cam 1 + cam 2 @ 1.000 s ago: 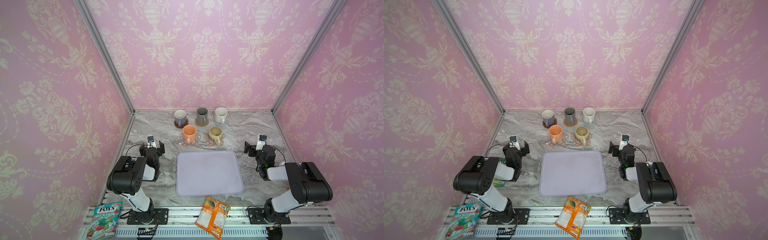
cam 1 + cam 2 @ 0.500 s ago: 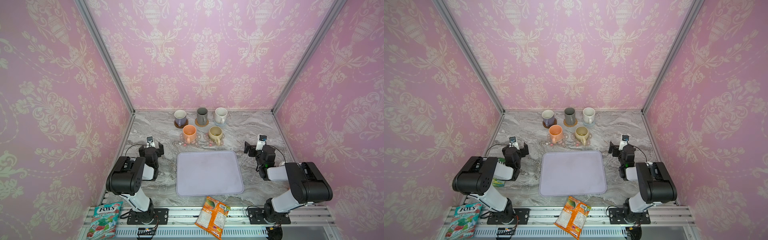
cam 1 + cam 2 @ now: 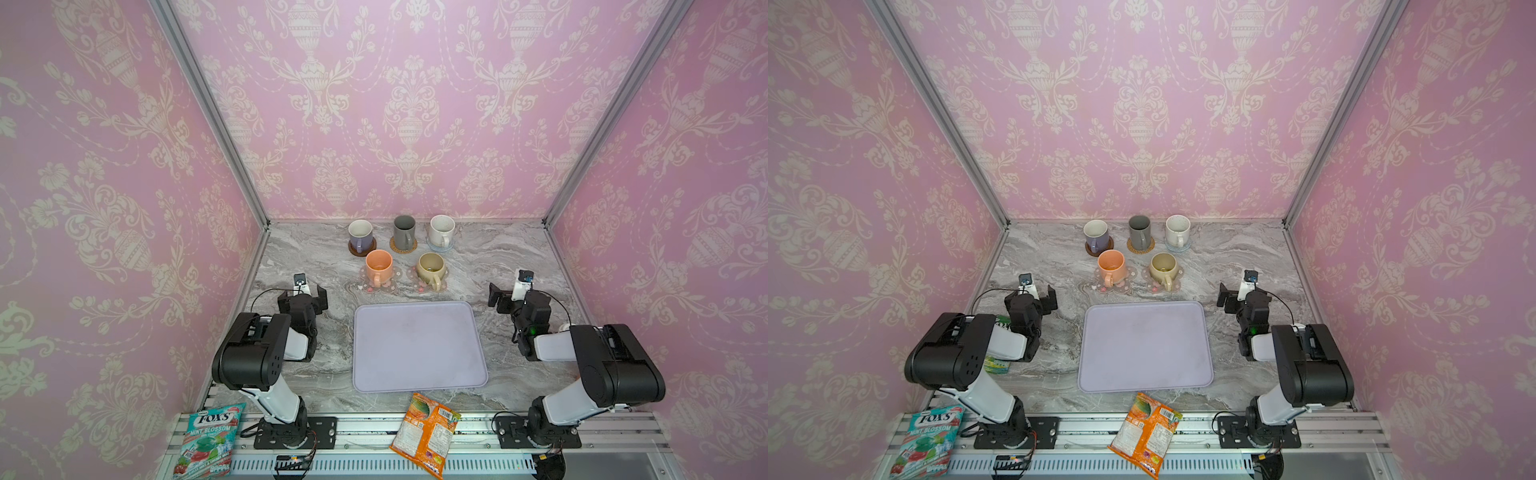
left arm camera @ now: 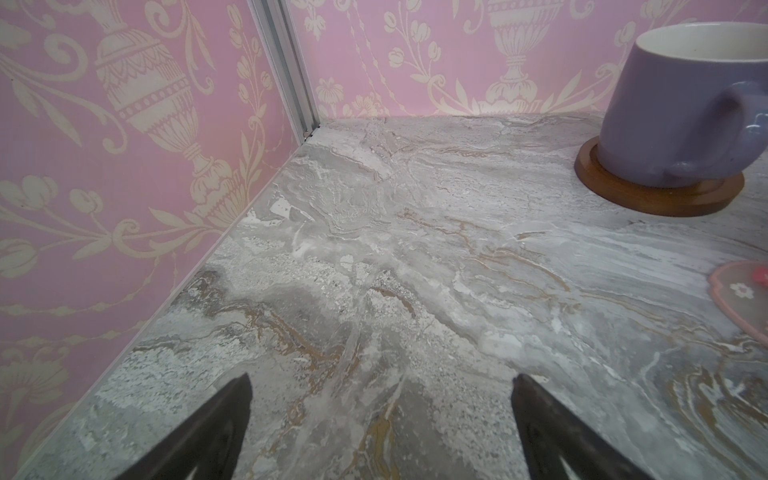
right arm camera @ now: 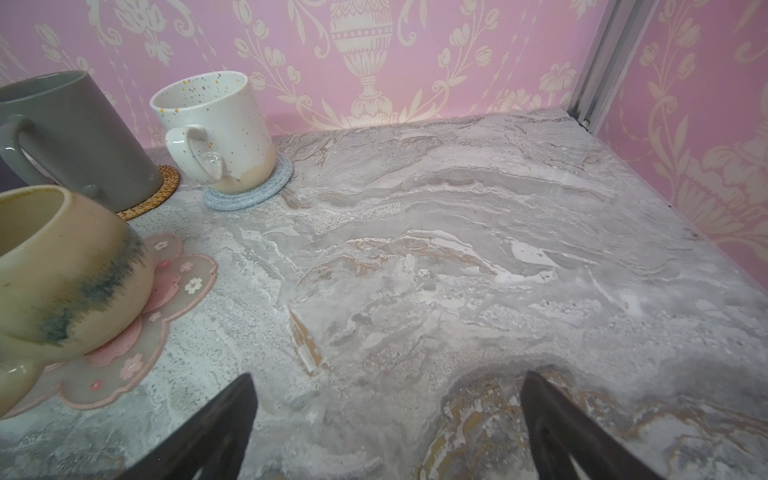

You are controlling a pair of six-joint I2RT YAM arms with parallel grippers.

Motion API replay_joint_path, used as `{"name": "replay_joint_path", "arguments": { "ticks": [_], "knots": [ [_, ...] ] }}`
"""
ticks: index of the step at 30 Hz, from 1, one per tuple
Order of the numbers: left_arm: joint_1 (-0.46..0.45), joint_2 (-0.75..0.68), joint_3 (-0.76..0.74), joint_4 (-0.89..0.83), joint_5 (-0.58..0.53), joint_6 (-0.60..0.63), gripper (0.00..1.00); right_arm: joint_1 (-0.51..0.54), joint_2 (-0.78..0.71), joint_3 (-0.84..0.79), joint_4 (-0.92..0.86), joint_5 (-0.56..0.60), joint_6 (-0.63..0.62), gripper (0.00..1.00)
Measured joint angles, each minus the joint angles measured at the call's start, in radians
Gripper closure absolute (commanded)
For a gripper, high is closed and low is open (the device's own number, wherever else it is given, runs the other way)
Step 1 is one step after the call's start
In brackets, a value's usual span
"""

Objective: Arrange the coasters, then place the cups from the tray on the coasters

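Left fingers (image 4: 232, 415) are spread wide over the table (image 4: 415, 249), gripping nothing, only their tips in frame. Right fingers (image 5: 237, 415) are spread just the same, holding nothing. Out from the left, the lavender mug (image 4: 681, 104) sits on the dark wooden coaster (image 4: 648, 199), its handle running off the frame edge, and a sliver of one pink-flower coaster (image 4: 744, 307) pokes in. By the right, the beige-olive mug (image 5: 62, 270) is half cropped on the other pink-flower coaster (image 5: 166, 291). The grey mug (image 5: 75, 137) hides most of the rattan coaster (image 5: 162, 191), and the white mug (image 5: 220, 124) stands on the blue-grey coaster (image 5: 253, 191). In both top views the peach mug (image 3: 379, 266) stands upright in the front row, and the tray (image 3: 415, 345) lies between the arms.
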Motion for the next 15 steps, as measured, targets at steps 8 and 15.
{"name": "replay_joint_path", "arguments": {
  "ticks": [8, 15],
  "knots": [
    [0.0, 0.0, 0.0, 0.0, 0.003, 0.0, 0.01, 0.0, 0.0, 0.003, -0.002, 0.001, 0.0, 0.0],
    [0.0, 0.0, 0.0, 0.0, 0.004, 0.0, 0.01, 0.015, 0.0, 0.011, -0.022, 0.004, -0.018, 0.0]
  ]
}}
